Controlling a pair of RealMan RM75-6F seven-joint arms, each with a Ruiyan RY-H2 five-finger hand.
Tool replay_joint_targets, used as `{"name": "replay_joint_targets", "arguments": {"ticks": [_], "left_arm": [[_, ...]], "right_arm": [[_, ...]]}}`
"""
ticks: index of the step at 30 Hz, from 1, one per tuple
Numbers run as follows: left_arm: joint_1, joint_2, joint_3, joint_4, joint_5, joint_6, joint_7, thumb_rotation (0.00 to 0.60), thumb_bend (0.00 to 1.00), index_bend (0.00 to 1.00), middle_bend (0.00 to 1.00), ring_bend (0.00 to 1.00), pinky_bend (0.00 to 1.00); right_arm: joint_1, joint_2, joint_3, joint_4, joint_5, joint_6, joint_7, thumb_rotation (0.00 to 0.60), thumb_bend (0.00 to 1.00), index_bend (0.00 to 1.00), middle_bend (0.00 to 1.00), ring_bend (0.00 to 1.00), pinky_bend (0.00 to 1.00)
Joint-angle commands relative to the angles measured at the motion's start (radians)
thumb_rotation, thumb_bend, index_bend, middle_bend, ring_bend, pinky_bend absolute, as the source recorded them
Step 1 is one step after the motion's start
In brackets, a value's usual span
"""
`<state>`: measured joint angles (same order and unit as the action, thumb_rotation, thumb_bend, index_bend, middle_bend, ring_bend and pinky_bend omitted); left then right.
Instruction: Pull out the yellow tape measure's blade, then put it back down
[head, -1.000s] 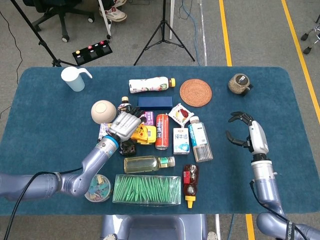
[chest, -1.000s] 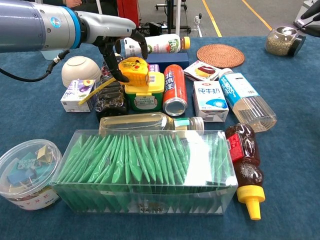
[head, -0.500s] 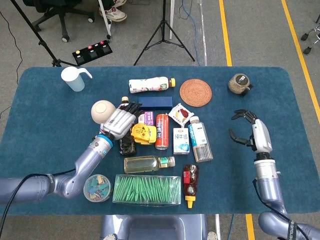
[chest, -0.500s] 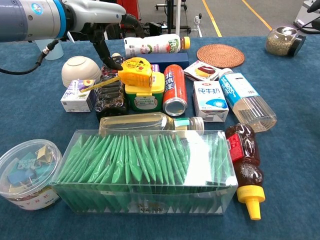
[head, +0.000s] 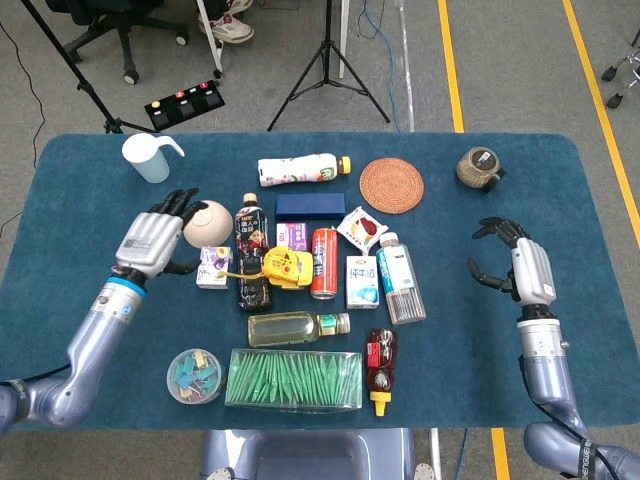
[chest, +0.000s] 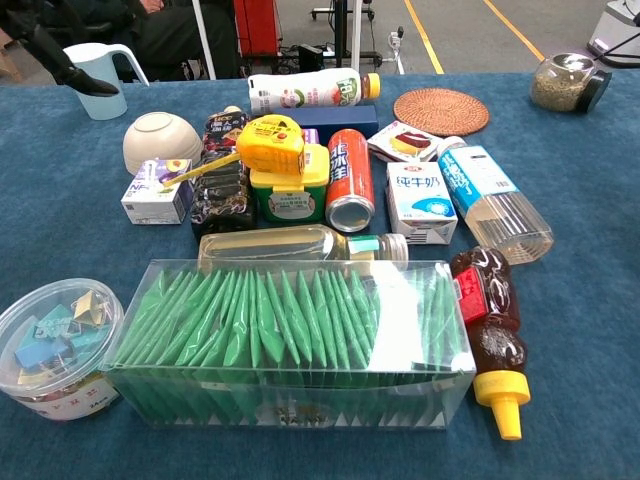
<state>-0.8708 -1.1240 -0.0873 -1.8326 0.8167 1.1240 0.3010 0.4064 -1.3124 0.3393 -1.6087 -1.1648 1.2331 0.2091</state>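
Overhead, the blue-covered surface (head: 90, 350) stands on grey floor with yellow lines (head: 452, 70), a tripod (head: 328, 60) and an office chair (head: 120, 30) beyond it. Both hands show there: the left hand (head: 152, 240) spread, empty, beside a bowl (head: 207, 222); the right hand (head: 515, 268) loosely spread, holding nothing. Both views show the yellow tape measure (chest: 270, 145) perched atop a green-lidded jar (chest: 290, 195), its blade (chest: 198, 172) extending toward a small purple box (chest: 155, 192).

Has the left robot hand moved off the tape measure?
Yes. The left robot hand has drawn back leftward, past the bowl, leaving the tape measure.
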Motion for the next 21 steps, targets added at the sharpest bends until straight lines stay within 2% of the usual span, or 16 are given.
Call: {"name": "replay_joint_targets", "arguments": {"ticks": [1,7,10,17,21], "left_arm": [[0.091,0.05,0.023,0.014,0.057,0.033,-0.104,0.6,0.22,0.15,0.05,0.0,0.2],[0.208,0.073,0.053,0.046,0.143,0.102,-0.202,0.6,0.22,0.19,0.06,0.0,0.21],[0.299,0.063,0.071,0.062,0.21,0.209,-0.266,0.6,0.22,0.23,0.1,0.0,0.22],[0.426,0.047,0.105,0.093,0.321,0.343,-0.316,0.6,0.22,0.32,0.16,0.03,0.23],[0.488,0.029,0.126,0.103,0.38,0.404,-0.321,0.6,0.22,0.33,0.16,0.03,0.23]], "right_arm": [[-0.006,0.0,-0.011,0.006,-0.01,0.007,-0.009,0.6,0.34,0.4,0.27,0.21,0.21],[-0.027,0.003,-0.037,0.016,-0.047,0.054,-0.053,0.6,0.35,0.4,0.28,0.21,0.22],[-0.044,0.015,-0.056,0.017,-0.075,0.094,-0.112,0.6,0.35,0.4,0.28,0.22,0.22],[-0.071,0.042,-0.082,0.005,-0.086,0.131,-0.212,0.6,0.36,0.4,0.28,0.22,0.22],[-0.088,0.051,-0.099,-0.002,-0.105,0.166,-0.275,0.6,0.36,0.38,0.28,0.22,0.22]]}}
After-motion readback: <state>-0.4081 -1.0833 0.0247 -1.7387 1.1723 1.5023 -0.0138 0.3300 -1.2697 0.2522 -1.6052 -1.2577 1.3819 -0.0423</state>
